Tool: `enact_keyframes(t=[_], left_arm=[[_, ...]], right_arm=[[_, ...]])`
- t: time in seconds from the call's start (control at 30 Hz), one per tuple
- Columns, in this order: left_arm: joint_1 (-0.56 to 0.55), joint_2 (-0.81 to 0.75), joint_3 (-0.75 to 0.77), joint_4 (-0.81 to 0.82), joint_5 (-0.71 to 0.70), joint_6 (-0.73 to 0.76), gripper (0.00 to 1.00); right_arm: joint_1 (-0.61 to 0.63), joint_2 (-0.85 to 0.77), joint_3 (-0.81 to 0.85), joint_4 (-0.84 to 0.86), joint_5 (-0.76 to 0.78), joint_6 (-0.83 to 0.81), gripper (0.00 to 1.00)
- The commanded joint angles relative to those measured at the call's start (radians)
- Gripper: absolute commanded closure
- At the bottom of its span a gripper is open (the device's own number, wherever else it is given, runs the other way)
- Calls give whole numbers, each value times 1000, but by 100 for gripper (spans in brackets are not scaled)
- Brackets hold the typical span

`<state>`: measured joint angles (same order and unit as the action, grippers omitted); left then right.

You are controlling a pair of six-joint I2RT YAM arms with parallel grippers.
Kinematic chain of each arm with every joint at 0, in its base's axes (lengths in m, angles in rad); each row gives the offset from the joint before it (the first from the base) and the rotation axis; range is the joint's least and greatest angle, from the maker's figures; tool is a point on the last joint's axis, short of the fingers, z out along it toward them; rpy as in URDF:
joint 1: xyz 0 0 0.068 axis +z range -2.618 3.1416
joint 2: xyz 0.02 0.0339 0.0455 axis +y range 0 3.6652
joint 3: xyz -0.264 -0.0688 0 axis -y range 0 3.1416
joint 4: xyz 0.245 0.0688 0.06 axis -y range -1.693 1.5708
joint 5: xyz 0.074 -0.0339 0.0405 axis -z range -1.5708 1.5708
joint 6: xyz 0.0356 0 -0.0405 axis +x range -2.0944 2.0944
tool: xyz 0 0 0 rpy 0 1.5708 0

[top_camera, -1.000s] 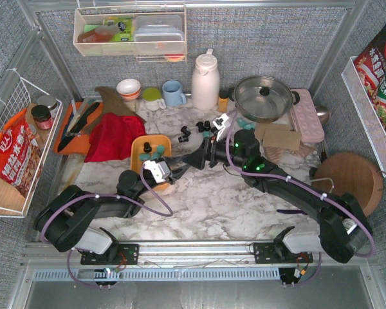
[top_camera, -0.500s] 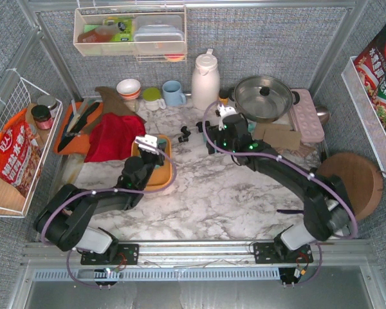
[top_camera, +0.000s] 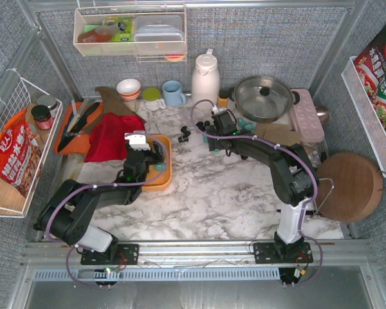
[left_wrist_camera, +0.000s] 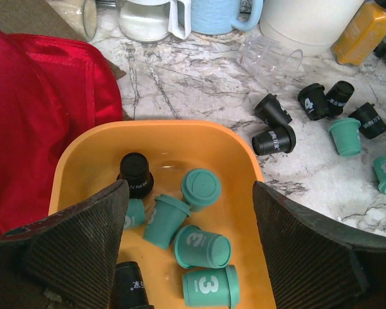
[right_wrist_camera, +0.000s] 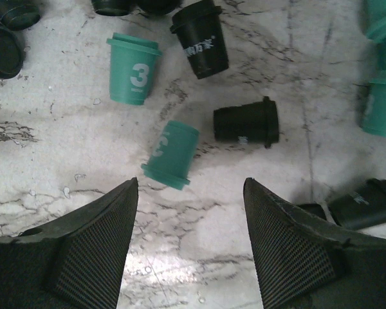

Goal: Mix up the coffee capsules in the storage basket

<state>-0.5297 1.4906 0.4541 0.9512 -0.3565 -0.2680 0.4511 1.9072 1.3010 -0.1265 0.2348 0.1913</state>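
Observation:
The orange storage basket (left_wrist_camera: pixel 180 131) lies under my left gripper (left_wrist_camera: pixel 188 190), which hangs open above it with nothing between its fingers. Several coffee capsules lie inside: teal ones (left_wrist_camera: pixel 206 248) and black ones (left_wrist_camera: pixel 135 174). More capsules, black (left_wrist_camera: pixel 274 138) and teal (left_wrist_camera: pixel 345 135), are scattered on the marble to the basket's right. My right gripper (right_wrist_camera: pixel 190 187) hovers open over that loose group, just short of a tipped teal capsule (right_wrist_camera: pixel 172 154) and a black one (right_wrist_camera: pixel 244 122). From above, the left gripper (top_camera: pixel 141 145) is at the basket (top_camera: pixel 165 175), and the right gripper (top_camera: pixel 212 131) is behind and to its right.
A red cloth (top_camera: pixel 116 135) lies against the basket's left side. Behind stand a blue mug (top_camera: pixel 174 93), a white jug (top_camera: pixel 204 80) and a lidded pan (top_camera: pixel 264 96). A dark orange utensil tray (top_camera: pixel 77 125) sits far left, a round wooden board (top_camera: pixel 350 183) right.
My left gripper has moved over the basket and opened wide. The right arm swung back and right to the loose capsules, its jaws narrowing slightly.

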Motion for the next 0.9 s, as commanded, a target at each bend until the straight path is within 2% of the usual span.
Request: enact_keyframes(t=[0.0,0.23,0.53,0.73,0.87], left_arm=[[-1,-15,12,-9,-11,-21,13],[-1,-39,52,-72,45,39,11],[-9,-50,63,-77,128,95,10],[-37,-40,72,-46,305,218,10],[-60,-28,56,33,432,262,10]], right_arm=[[-7,54,40,2,-10,27,32],[-12,113,71,3,-50,61,40],[-12,118,66,12,-67,65,49],[-14,40,16,21,-111,57,58],[-14,-64,-35,30,-151,52,62]])
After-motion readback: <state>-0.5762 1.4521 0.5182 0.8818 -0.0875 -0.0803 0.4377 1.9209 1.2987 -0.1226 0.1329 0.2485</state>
